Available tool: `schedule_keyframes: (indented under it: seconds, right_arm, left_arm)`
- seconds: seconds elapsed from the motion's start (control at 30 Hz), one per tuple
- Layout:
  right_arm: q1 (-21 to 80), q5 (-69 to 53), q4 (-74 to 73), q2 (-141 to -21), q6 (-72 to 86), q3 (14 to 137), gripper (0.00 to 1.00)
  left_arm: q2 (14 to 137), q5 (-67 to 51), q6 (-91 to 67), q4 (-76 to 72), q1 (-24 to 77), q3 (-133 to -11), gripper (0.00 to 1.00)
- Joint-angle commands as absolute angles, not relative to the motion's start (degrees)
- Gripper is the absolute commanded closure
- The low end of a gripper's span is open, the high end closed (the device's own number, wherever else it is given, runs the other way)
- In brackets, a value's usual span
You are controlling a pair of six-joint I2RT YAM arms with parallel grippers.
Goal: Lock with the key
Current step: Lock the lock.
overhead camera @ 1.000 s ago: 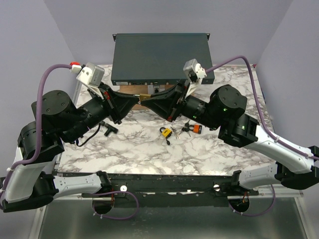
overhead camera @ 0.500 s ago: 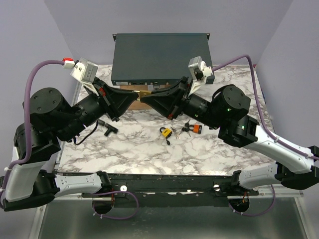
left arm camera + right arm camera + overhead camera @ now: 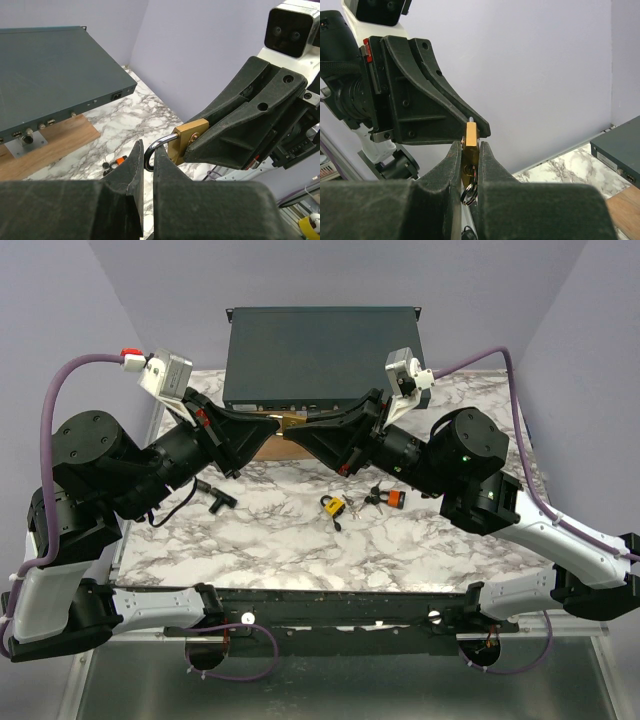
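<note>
An orange padlock lies on the marble table (image 3: 300,550) in a small bunch with dark keys, right of centre; it also shows in the left wrist view. Both grippers meet above the table's far part around a small brass padlock (image 3: 290,421). My left gripper (image 3: 149,152) is shut on the padlock's steel shackle (image 3: 156,146). My right gripper (image 3: 470,149) is shut on the brass padlock (image 3: 471,137) by its body. A dark key ring (image 3: 469,192) hangs under it, between the right fingers.
A yellow-bodied padlock (image 3: 333,505) lies just left of the key bunch. A black T-shaped piece (image 3: 216,496) lies at the left. A dark rack unit (image 3: 320,355) stands along the far edge, with a wooden board (image 3: 262,444) in front of it.
Both grippers, still joined on the brass padlock, have risen. The key bunch and the yellow padlock have not moved.
</note>
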State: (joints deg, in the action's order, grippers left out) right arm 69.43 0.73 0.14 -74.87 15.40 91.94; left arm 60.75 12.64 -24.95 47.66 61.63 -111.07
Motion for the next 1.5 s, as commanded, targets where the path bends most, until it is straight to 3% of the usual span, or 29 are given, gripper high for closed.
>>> schedule_keyframes:
  seconds: [0.0, 0.87, 1.27, 1.33, 1.47]
  right_arm:
    - [70.65, -0.18, -13.24, -88.43, 13.84, 87.34, 0.99]
    - [70.69, 0.87, -11.78, -89.21, 13.79, 83.73, 0.99]
    - [70.67, 2.04, -12.39, -82.87, 14.04, 83.09, 0.99]
    - [70.62, 2.07, -12.15, -80.95, 13.91, 83.13, 0.95]
    - [70.63, 2.25, -12.13, -78.11, 13.2, 83.19, 0.71]
  left_arm:
    - [70.29, -16.08, -34.88, 36.28, 67.08, -109.91, 1.0]
    - [70.6, -23.71, -34.99, 37.94, 67.19, -107.98, 1.0]
    - [59.86, -3.41, -27.61, 34.74, 67.09, -97.69, 1.0]
    - [58.64, -2.78, -26.74, 33.86, 67.11, -97.0, 1.0]
    - [56.14, -0.54, -26.29, 31.95, 67.07, -94.85, 1.0]
